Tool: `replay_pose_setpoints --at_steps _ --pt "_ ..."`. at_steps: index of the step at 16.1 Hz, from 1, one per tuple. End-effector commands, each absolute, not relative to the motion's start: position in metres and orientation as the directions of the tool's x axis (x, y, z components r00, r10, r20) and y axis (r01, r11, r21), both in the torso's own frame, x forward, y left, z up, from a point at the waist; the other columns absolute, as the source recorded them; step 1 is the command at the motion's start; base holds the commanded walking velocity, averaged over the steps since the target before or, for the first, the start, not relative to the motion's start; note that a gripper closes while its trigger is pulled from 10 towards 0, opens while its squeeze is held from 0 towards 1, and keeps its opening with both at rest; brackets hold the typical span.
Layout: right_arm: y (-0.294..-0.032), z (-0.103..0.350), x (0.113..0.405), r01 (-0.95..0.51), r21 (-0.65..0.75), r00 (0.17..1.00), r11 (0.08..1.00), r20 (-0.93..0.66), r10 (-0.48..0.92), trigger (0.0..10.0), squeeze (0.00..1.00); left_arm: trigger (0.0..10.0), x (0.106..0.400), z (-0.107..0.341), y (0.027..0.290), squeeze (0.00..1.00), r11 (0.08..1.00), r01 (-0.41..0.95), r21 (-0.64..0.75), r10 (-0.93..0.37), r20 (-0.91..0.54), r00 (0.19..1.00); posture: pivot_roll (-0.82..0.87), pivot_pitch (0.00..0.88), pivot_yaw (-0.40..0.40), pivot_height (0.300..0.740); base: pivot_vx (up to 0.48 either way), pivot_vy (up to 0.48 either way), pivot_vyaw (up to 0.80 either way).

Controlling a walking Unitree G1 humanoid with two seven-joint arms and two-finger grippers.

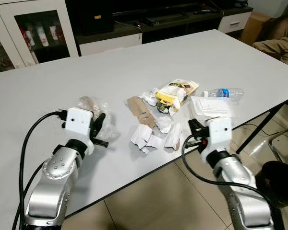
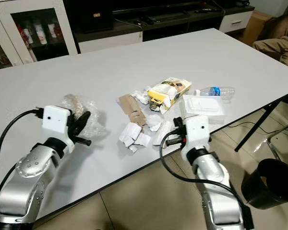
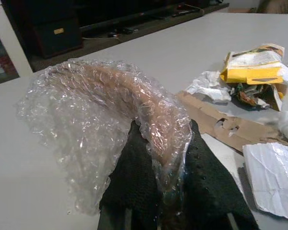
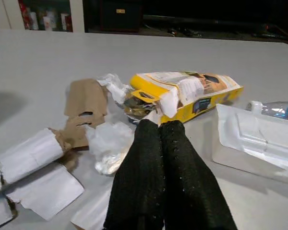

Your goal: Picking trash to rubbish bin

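Note:
A crumpled sheet of bubble wrap [image 1: 89, 106] is held up above the white table [image 1: 48, 91] at the left, and my left gripper [image 1: 100, 125] is shut on its near edge; the left wrist view shows the wrap [image 3: 101, 110] pinched between the two black fingers [image 3: 134, 177]. A trash pile sits mid-table: a yellow packet [image 1: 175, 93], torn brown cardboard [image 1: 141, 114], white paper pieces [image 1: 145, 138], a white plastic tray [image 1: 211, 106] and a plastic bottle [image 1: 223, 92]. My right gripper [image 1: 194, 130] is shut and holds nothing, at the table's near edge just before the pile [image 4: 110, 139]. A black rubbish bin [image 2: 270, 184] stands on the floor at the right.
The table's near edge runs diagonally past both arms, with tiled floor [image 1: 153, 201] below. A dark TV cabinet [image 1: 149, 21] and a glass-door cabinet [image 1: 33, 28] line the far wall. A chair frame [image 1: 278, 143] and a brown seat [image 1: 281, 40] are at the right.

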State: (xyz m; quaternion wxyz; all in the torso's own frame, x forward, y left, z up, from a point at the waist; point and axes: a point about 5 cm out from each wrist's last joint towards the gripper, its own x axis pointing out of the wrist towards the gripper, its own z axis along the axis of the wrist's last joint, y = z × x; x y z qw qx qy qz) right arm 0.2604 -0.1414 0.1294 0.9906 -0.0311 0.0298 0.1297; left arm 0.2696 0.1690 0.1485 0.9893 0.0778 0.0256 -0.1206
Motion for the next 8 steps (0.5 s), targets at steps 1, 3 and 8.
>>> replay_pose_setpoints --at_steps 1,3,8 --pt "-0.1454 0.1276 0.2585 -0.225 -0.058 0.972 0.973 -0.074 0.221 10.0 0.0 10.0 0.2716 0.1492 0.1668 0.0 0.95 0.264 0.168 -0.256 -0.07 0.964 -0.08 0.0 -0.018 0.74 0.0 0.27 0.0" --pt "-0.147 0.1242 0.2573 -0.199 -0.026 0.977 0.98 -0.084 0.196 10.0 0.0 10.0 0.272 0.1467 0.1643 0.0 0.941 0.289 0.177 -0.278 -0.083 0.957 -0.09 0.0 -0.011 0.74 0.0 0.347 0.0" --pt "-0.1437 0.1256 0.2608 -0.202 -0.022 0.977 0.979 -0.071 0.2 10.0 0.0 10.0 0.2806 0.1502 0.163 0.0 0.937 0.294 0.188 -0.286 -0.073 0.956 -0.09 0.0 0.001 0.74 0.0 0.368 -0.39"
